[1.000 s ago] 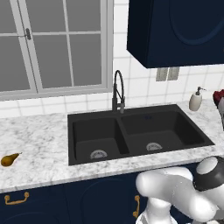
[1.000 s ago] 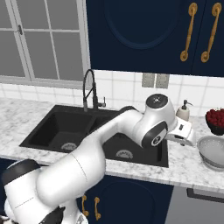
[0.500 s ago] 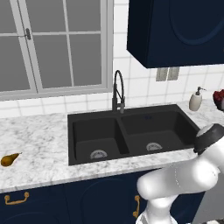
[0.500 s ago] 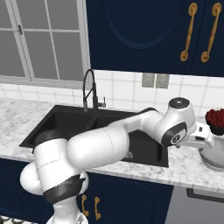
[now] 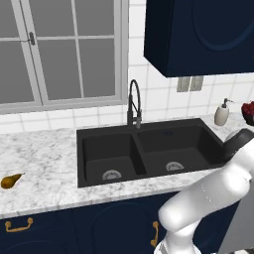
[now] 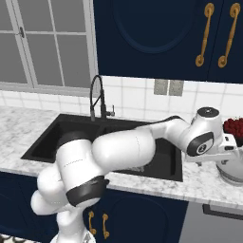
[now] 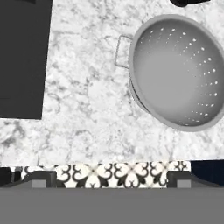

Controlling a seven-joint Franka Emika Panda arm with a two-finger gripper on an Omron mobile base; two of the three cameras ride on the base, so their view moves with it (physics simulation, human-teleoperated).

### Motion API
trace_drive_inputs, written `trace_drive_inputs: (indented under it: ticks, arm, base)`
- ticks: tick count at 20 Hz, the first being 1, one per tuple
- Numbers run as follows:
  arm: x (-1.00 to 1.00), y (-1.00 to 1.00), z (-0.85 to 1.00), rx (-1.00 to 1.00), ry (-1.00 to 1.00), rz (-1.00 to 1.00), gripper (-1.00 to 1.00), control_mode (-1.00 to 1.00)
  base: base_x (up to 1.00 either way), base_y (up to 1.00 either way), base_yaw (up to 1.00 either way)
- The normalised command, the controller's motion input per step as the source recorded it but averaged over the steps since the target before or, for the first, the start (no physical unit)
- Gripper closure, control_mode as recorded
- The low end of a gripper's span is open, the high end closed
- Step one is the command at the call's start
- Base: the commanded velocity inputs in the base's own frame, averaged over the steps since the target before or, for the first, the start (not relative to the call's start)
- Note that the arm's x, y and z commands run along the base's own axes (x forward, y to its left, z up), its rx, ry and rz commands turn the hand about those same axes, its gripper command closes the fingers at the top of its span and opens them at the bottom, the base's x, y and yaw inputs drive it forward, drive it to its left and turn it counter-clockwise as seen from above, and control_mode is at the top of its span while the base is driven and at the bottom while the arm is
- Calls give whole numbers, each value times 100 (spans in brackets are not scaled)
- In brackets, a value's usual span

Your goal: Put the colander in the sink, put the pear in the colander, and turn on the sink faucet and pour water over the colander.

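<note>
Marble bench (image 5: 49, 158) runs under the window, with the black double sink (image 5: 149, 151) sunk into the middle of it, and nothing of the job is finished yet. Both basins sit bare and dry, no stream falling from the sink faucet (image 5: 134, 104), which rises at the back edge between the two bowls.

Over on the far side from the window, the arm reaches out across the bench past the sink, and the pincer (image 7: 112, 177) hangs above the stone with its jaws spread wide, gripping nothing. From the hand camera the colander (image 7: 177, 72) lies up at about two o'clock of the pincer, upright on the bench, one little handle pointing toward the sink edge; in the right base view its rim (image 6: 232, 171) peeks out just under the wrist. So the first step looks to be in hand: lining up on the colander, not yet touching it.

The pear (image 5: 11, 181) waits well apart, way over at nine o'clock of the sink, alone on the marble near the bench's front.

Left to do, by my reckoning: all of it — colander in, pear in, water on.

Watch the neighbours: a dark bowl of red fruit (image 6: 233, 127) sits just behind the colander, and a white soap dispenser (image 5: 222, 113) stands near the sink's back corner.
</note>
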Motion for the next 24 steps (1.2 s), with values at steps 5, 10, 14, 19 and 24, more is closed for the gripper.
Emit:
trace_drive_inputs:
  ticks: [5, 10, 14, 19, 24]
  arm:
    - [28, -21, -35, 0, 2, 29, -100, -100]
    - [38, -21, -38, 0, 5, 18, -100, -100]
    - [43, -29, -24, 0, 12, 15, -100, -100]
    - [38, -25, -29, 0, 16, 14, -100, -100]
    - [29, -24, -23, 0, 8, 15, -100, -100]
  base:
    - [0, 0, 0]
    - [0, 0, 0]
    - [0, 0, 0]
    - [0, 0, 0]
    - [0, 0, 0]
